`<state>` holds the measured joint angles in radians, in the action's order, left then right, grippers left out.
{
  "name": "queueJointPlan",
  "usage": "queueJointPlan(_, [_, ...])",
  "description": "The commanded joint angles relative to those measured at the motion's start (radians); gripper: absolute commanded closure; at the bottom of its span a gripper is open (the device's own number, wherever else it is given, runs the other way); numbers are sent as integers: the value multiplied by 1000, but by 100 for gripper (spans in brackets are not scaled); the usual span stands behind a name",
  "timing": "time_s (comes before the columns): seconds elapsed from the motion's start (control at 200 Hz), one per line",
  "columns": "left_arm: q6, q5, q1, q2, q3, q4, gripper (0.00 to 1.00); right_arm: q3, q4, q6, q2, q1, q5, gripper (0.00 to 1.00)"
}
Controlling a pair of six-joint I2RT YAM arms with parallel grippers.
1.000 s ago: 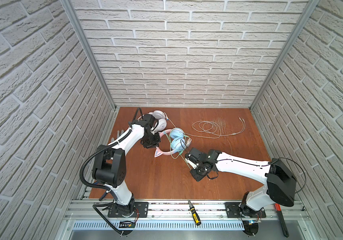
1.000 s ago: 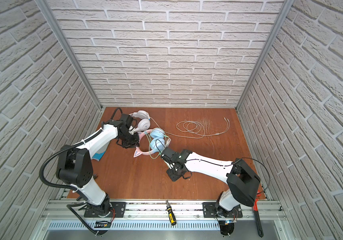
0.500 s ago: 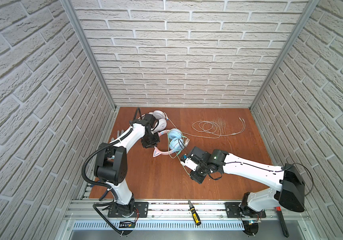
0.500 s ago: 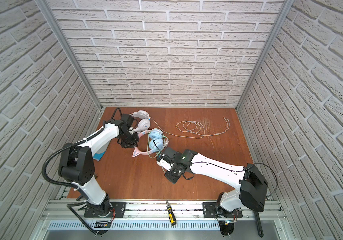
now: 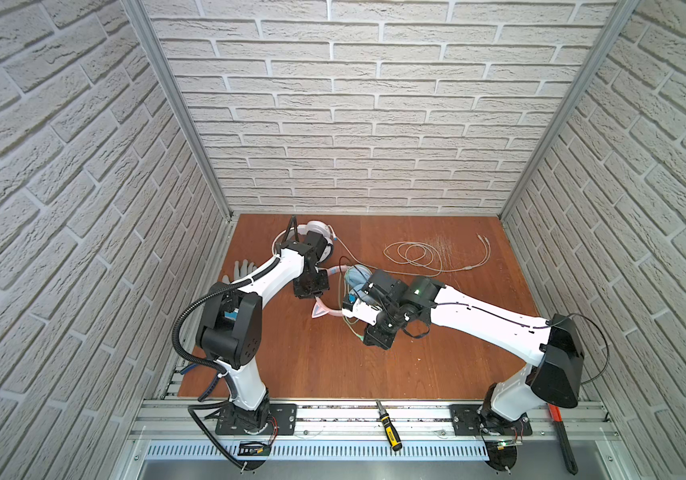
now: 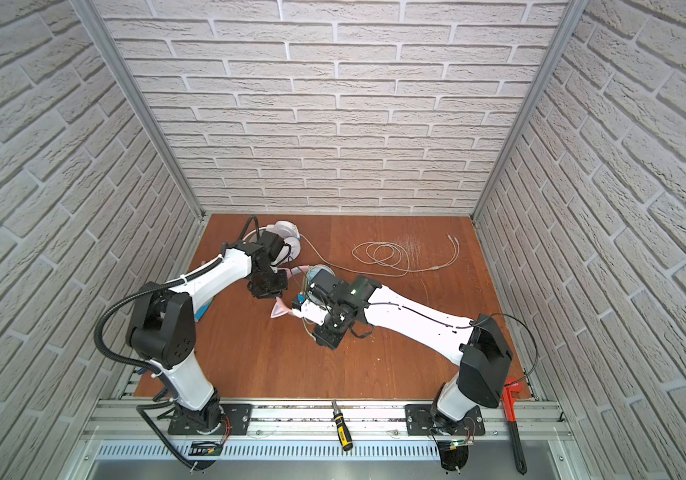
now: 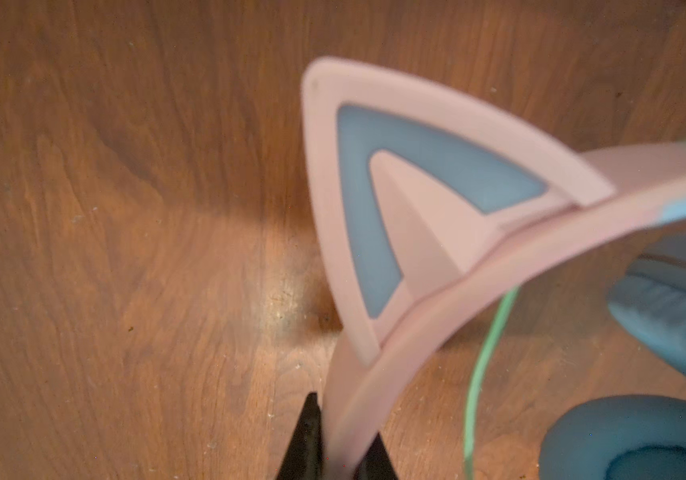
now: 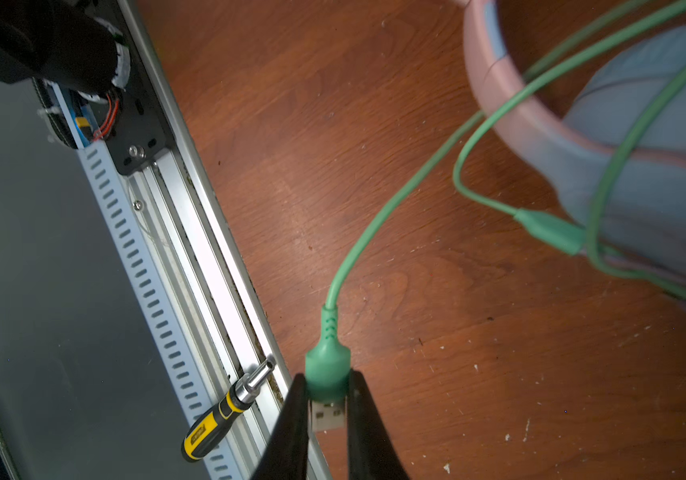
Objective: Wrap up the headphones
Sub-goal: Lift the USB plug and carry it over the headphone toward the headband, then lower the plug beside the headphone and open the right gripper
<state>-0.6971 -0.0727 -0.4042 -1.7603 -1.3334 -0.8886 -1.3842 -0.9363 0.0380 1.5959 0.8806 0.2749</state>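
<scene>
The pink cat-ear headphones point(image 5: 324, 312) are lying near the middle of the wooden table point(image 5: 333, 365), a little toward its back. The left gripper point(image 7: 341, 453) is pinching the pink band point(image 7: 436, 299) beside a cat ear, jaws pressing on both faces. The right gripper point(image 8: 326, 384) is clamping the USB plug point(image 8: 328, 363) that ends the green cable point(image 8: 374, 232), whose loops are draping over a blue cup point(image 8: 644, 166).

I am judging the pair light, its springy band giving a firm hold. The thin cable is looking limp and apt to slide off the cup unless held taut, so the plug is the sound place to take it.

The white headphones point(image 5: 319, 230) are sitting toward the table's back-left corner, their white cable point(image 5: 416, 257) coiling loosely toward its back right. A screwdriver point(image 5: 389, 426) is lying on the rail off the table's front edge. Nothing is blocking the winding, though both wrists are crowding the table's middle
</scene>
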Motion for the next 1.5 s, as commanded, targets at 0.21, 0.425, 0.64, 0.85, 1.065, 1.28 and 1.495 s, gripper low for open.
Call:
queueJointPlan(0.21, [-8,5,-37,3,20,33,100,-77,135,-56,44,-101,109,94])
queueJointPlan(0.425, [6,22,-38,-1,16,18,100,-75,157,-63,33,-121,91,95])
queueJointPlan(0.64, [5,29,-42,-8,28,29,100,-68,152,-58,-18,-160,69,94])
queueJointPlan(0.85, [2,33,-44,-15,37,35,100,-65,135,-34,-81,-191,42,94])
queueJointPlan(1.065, [4,37,-54,-25,37,39,100,-61,165,-39,-122,-207,17,94])
queueJointPlan(1.28, [2,29,-66,-36,43,46,100,-69,195,-62,-92,-214,30,94])
queueJointPlan(1.495, [0,29,-64,-42,64,63,100,-1,181,-84,-87,-208,86,93])
